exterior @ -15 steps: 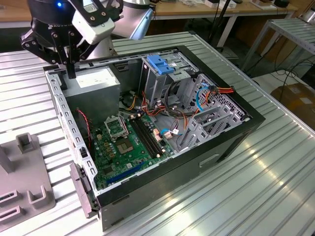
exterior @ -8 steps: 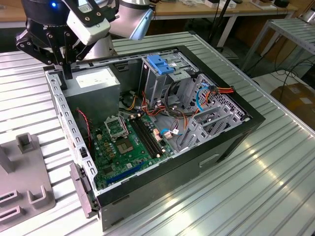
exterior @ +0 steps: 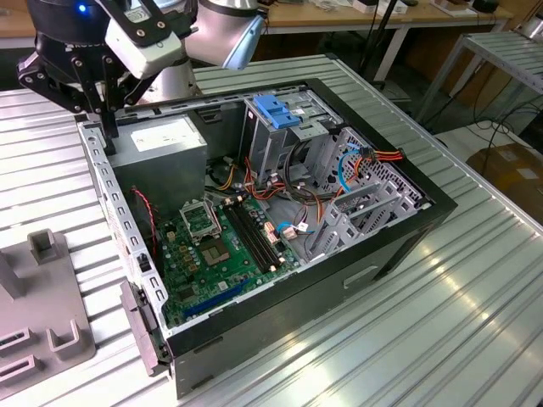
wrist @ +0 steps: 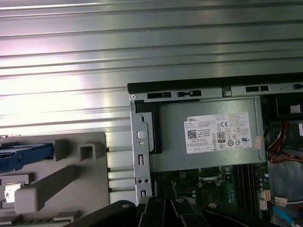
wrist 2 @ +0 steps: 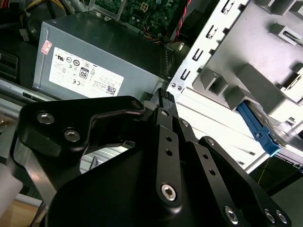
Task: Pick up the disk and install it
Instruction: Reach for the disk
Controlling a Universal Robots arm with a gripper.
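The work stands at the very start of the pick-up, by my reading: nothing is grasped and nothing installed. The gripper [exterior: 109, 131] hangs at the exterior view's far left, over the corner of the open computer case [exterior: 441, 208], just beside the grey power supply [exterior: 161, 140]. Its fingers look clenched together with nothing between them. The disk [wrist: 26, 155] is outside the case. In the first wrist view its blue rail shows lying in the grey fixture [exterior: 51, 335], which sits on the slatted metal table [exterior: 424, 339] at the exterior view's near left, well apart from the gripper. Most of the disk's body is out of frame there, so I cannot tell how it is seated. Inside the case, the drive cage with the chunky blue latch piece [exterior: 278, 110] stands toward the far side. Taking the disk calls for the jaws to part first, and for the arm to cross from the case over to the fixture and line up squarely with the blue rails
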